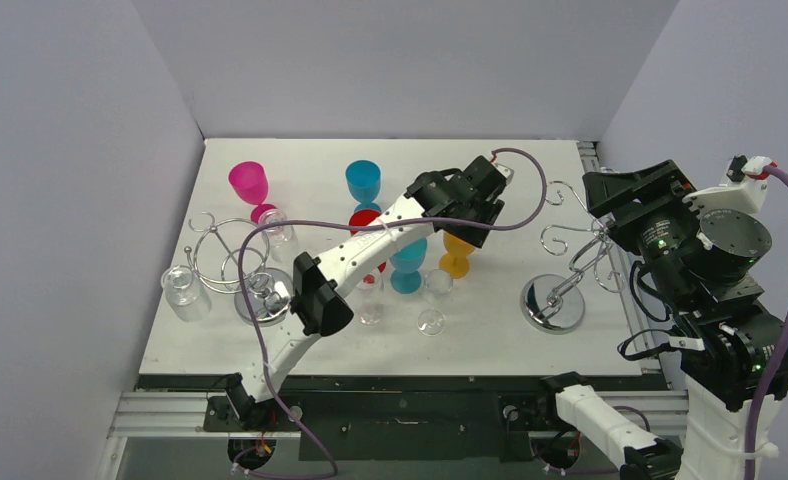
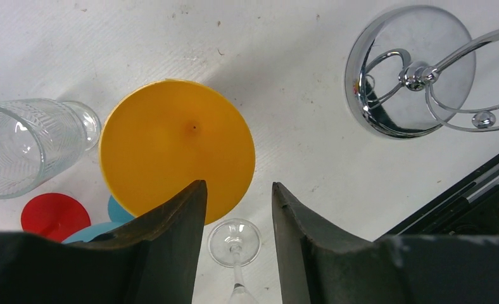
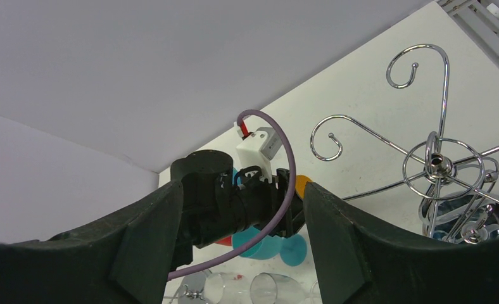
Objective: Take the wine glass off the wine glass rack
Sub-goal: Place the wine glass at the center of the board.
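the left claw [image 2: 237,185] hangs above the desk [image 2: 310,57], pointing down at a slant. its two dark fingers [image 2: 183,215] are spread and nothing sits between them. just under it and a touch to one side is an orange glass [image 2: 177,149], showing the wrist camera a flat round face with a small mark in the middle. in the gap between the fingers, lower on the desk, stands the foot of a clear stemmed glass [image 2: 234,242]. past the orange one, on the same side, a red foot [image 2: 55,216] and a bit of blue glass [image 2: 117,209] peek out, with a patterned clear glass [image 2: 19,147] lying beyond them. on the claw's other side is the round mirrored base of a chrome rack [image 2: 411,69].

the right claw [image 3: 242,190] is released too, its fingers wide with only air between. it is held up beside that chrome rack's curled hooks [image 3: 418,63].

the task's rack [image 1: 253,297] is well away from the left claw, back toward the arm bases at the desk's left side. clear wine glasses [image 1: 185,294] sit at its wire arms, another [image 1: 279,229] at its far side. i can't tell how they are hooked on. a pink glass [image 1: 249,183] stands behind them.
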Available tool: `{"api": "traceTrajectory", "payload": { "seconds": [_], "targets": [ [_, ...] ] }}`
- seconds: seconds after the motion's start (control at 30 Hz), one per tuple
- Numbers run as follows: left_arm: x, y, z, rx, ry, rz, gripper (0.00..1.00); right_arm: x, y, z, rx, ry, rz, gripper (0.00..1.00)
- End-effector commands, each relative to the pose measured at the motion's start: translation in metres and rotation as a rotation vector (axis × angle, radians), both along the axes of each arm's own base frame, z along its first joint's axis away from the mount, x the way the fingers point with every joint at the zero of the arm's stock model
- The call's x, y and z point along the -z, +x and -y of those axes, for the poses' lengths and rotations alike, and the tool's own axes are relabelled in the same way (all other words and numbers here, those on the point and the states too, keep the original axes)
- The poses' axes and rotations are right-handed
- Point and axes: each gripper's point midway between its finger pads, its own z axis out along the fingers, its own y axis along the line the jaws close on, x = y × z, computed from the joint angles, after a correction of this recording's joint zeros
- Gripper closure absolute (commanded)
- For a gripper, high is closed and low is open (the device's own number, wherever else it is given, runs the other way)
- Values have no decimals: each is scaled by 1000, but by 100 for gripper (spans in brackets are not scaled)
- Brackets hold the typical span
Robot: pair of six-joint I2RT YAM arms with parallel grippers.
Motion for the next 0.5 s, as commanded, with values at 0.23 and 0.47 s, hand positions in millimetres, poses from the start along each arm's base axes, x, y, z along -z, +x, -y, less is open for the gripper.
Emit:
{"api": "traceTrajectory", "payload": {
  "seconds": [0.23,0.47],
  "targets": [
    [-137,-9,-18,-17,-238,185,57,-7,6,-1,1,17,24,35],
    [-183,-15,-56,-87,-248,279,55,-7,12,-11,-43,18,13,35]
  ]
}}
